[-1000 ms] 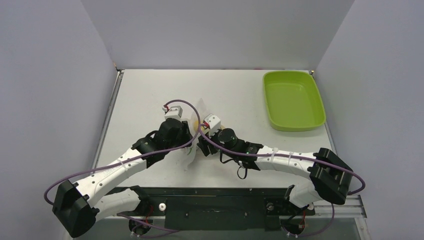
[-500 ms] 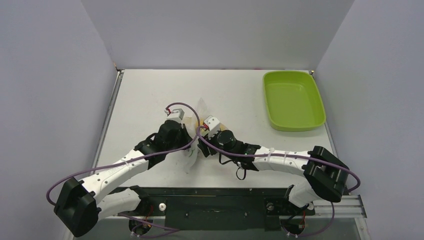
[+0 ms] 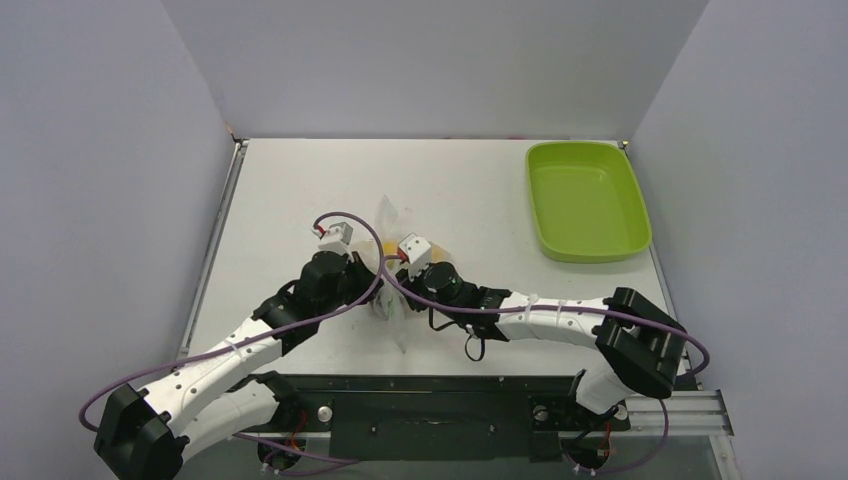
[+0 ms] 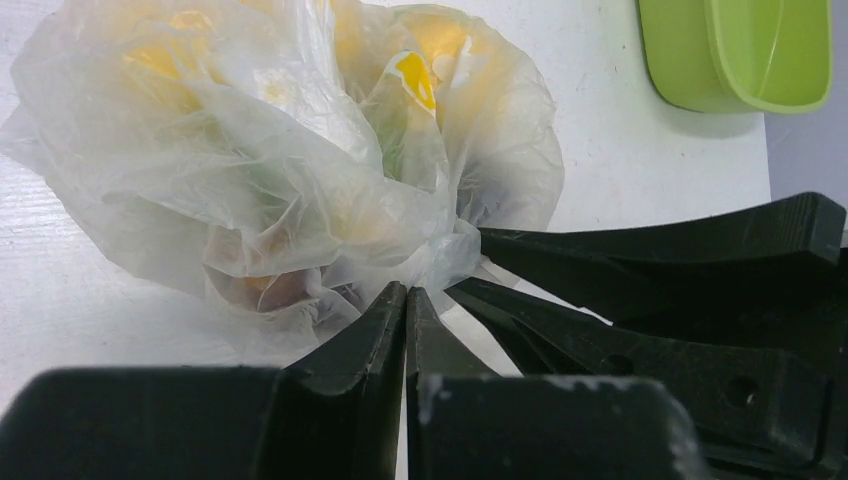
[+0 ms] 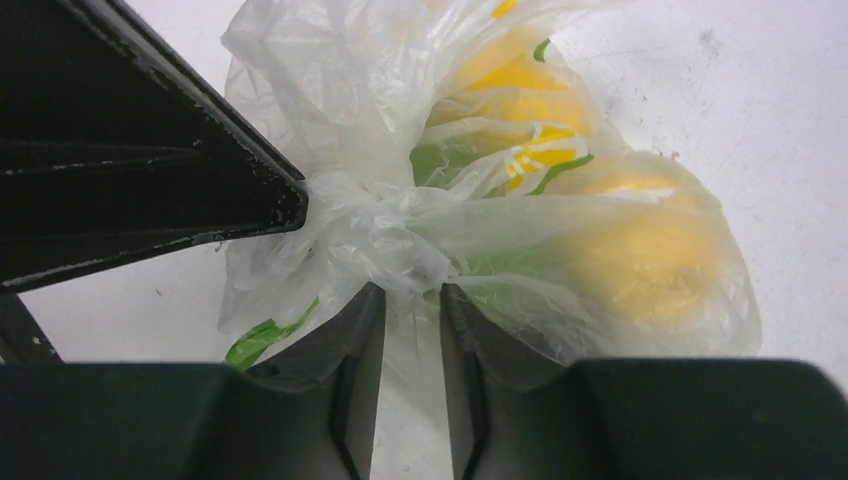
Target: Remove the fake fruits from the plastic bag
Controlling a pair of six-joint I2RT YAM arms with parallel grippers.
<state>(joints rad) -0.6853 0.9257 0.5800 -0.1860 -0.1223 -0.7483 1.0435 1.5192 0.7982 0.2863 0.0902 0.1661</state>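
- Count of each thing?
- One plastic bag (image 4: 300, 170), one lime-green tray (image 3: 585, 200), two arms. Inside the film, fake fruits (image 5: 640, 250): several yellow lumps, something green, and one dark reddish piece low down in the left wrist view. Exact number impossible to tell through the crinkles.
- Pose of the arms?
- Both stretched forward and bent inward, wrists meeting over the middle of the table (image 3: 290, 190). Bag caught between them, resting on the surface.
- And the claws?
- Tips of the left gripper (image 4: 405, 295) pressed almost flat together, pinching a thin fold of film. Those of the right gripper (image 5: 408, 300) narrowed to a slim gap, clamped on the bag's twisted neck. Very close to each other at that neck.
- Anything in the way?
- The other arm's black fingers, crowding each wrist view beside the bag. Tray well apart, at the table's far right.
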